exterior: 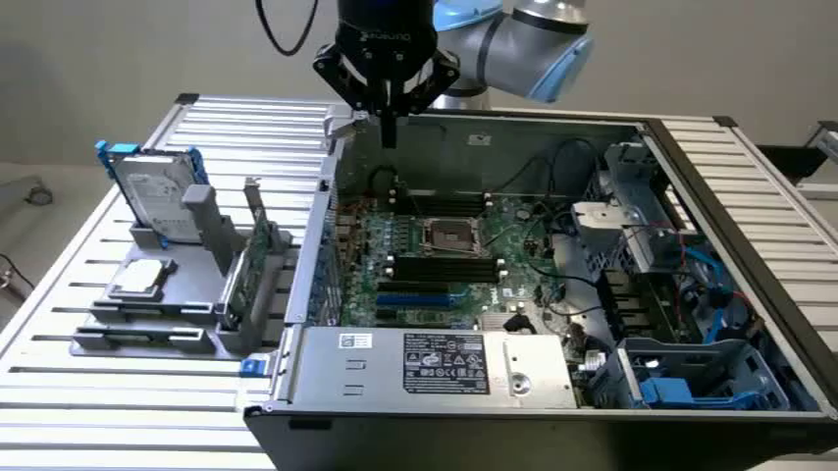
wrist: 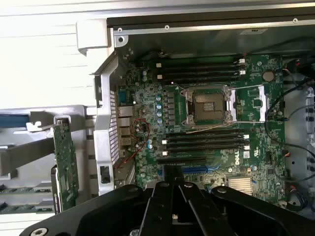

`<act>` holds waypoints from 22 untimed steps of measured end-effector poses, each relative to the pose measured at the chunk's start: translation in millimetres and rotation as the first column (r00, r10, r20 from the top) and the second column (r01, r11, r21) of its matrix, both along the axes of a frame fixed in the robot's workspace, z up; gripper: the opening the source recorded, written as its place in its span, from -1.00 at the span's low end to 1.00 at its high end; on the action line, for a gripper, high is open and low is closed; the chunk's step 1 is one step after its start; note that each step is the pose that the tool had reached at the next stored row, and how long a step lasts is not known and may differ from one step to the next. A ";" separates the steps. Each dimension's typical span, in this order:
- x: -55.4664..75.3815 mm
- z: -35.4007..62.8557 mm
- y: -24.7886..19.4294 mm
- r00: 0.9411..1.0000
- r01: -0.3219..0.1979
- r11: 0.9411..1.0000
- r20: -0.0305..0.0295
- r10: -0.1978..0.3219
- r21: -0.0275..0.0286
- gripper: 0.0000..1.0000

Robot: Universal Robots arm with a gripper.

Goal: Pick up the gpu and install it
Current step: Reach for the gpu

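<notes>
Black gripper (exterior: 388, 144) on a grey-and-blue Universal Robots arm (exterior: 524, 39), poised above the far corner of an open desktop computer case (exterior: 308, 285), on the exterior view's left. Fingers (exterior: 388, 128) pressed fully together and pointing straight down, with nothing gripped and nothing touched. Same closed fingers (wrist: 162, 206) in the wrist view, over the green motherboard (wrist: 216, 147). Gpu (exterior: 259, 265) well apart from the gripper and outside the case, on the exterior view's left: upright on its long edge in a grey fixture (exterior: 144, 339), just beside the case's left wall. Green circuit-board face of the gpu (wrist: 65, 162) in the wrist view, beside the perforated rear panel (wrist: 110, 128) of the case. On the same fixture, farther left: a silver hard drive in a blue frame (exterior: 157, 191), upright at the far end, and a square silver CPU chip (exterior: 141, 278), flat, nearer. Inside the case: CPU socket (exterior: 452, 235) at the motherboard's middle, black memory slots (exterior: 445, 270) on its near side, and a silver power supply (exterior: 433, 363) along the near wall. All on a slatted aluminium table (exterior: 105, 412).
</notes>
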State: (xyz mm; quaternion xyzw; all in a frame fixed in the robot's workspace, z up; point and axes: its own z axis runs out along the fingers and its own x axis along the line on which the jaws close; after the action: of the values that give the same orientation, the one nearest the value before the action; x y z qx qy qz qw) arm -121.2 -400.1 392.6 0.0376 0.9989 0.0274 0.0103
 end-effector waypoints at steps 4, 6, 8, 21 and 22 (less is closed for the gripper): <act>0.0 0.0 0.0 1.000 0.000 1.000 0.000 0.000 0.000 -0.79; 0.0 0.0 -0.1 1.000 0.000 1.000 0.000 0.000 0.000 -0.79; 0.0 0.0 0.0 1.000 0.000 1.000 0.000 0.000 0.000 -0.79; -23.4 -0.1 -0.1 1.000 0.000 1.000 0.000 0.000 0.000 -0.79; -27.9 -0.2 -0.1 1.000 0.000 1.000 0.000 0.000 0.000 -0.79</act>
State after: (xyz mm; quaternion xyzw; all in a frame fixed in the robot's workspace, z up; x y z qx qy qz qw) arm -149.1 -400.2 392.4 0.0376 0.9989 0.0276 0.0102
